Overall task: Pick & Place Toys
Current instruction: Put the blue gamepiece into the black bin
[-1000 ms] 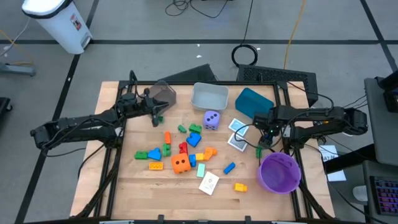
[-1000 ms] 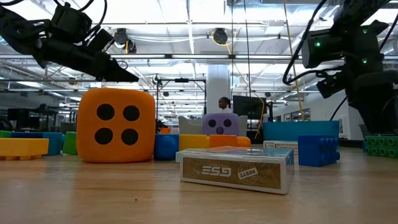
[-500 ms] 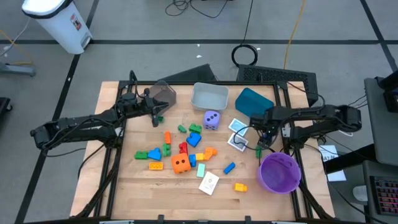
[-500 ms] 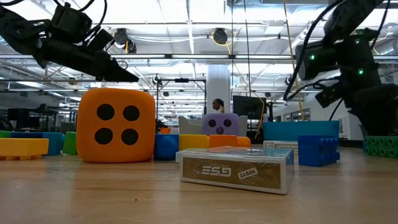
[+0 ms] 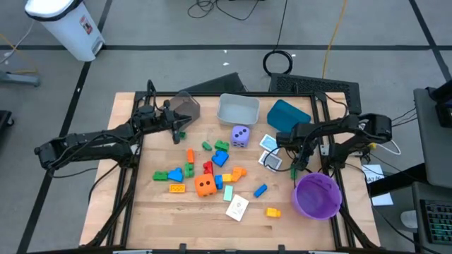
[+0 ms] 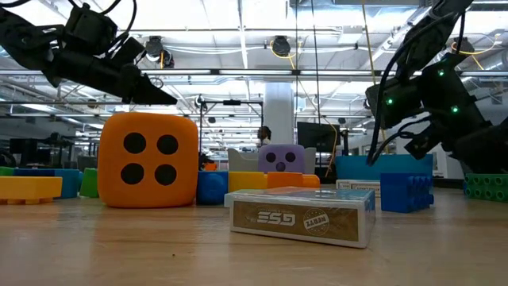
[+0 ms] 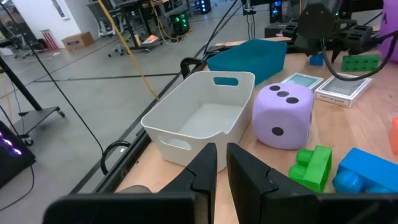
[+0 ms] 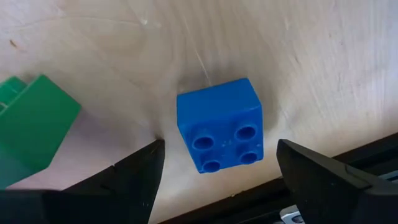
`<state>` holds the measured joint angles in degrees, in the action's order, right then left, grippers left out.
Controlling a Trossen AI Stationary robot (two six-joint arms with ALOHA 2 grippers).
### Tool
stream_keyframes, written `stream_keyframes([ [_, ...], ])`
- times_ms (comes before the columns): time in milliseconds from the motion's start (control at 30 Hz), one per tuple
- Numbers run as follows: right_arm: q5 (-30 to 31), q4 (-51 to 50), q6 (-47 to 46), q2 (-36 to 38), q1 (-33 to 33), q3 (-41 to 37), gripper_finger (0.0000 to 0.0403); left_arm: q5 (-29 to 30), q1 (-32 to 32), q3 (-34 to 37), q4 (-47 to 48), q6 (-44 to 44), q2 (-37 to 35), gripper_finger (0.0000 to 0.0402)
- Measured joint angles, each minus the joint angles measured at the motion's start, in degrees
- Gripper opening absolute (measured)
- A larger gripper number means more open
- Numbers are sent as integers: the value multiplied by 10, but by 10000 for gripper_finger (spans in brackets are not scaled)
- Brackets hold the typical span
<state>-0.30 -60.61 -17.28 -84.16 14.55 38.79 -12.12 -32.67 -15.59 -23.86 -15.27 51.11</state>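
A small blue studded plastic block (image 8: pixel 221 124) lies on the smooth wooden table (image 8: pixel 311 56) between the wide-open right gripper (image 8: pixel 217 171) fingers, untouched; the left gripper (image 7: pixel 222 163) is closed, empty.

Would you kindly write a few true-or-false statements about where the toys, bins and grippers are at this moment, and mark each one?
1. The right gripper is open above a blue block lying on the table. True.
2. The left gripper is open. False: its fingers are shut, with nothing between them.
3. The purple die lies inside the grey bin. False: it sits on the table just in front of that bin.
4. The purple bowl stands near the table's front right corner. True.
5. The orange die is stacked on the purple die. False: both rest on the table, apart from each other.
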Motion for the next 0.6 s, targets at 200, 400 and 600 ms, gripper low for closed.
stream_keyframes([
  [200, 1, 1, -2, 11, 1, -1, 304, 0, 0, 0, 0, 2, 0, 47],
  [400, 0, 2, -1, 14, 1, -2, 304, 0, 0, 0, 0, 2, 0, 47],
  [600, 1, 7, -6, 14, 1, -2, 302, 0, 0, 0, 0, 5, 0, 47],
])
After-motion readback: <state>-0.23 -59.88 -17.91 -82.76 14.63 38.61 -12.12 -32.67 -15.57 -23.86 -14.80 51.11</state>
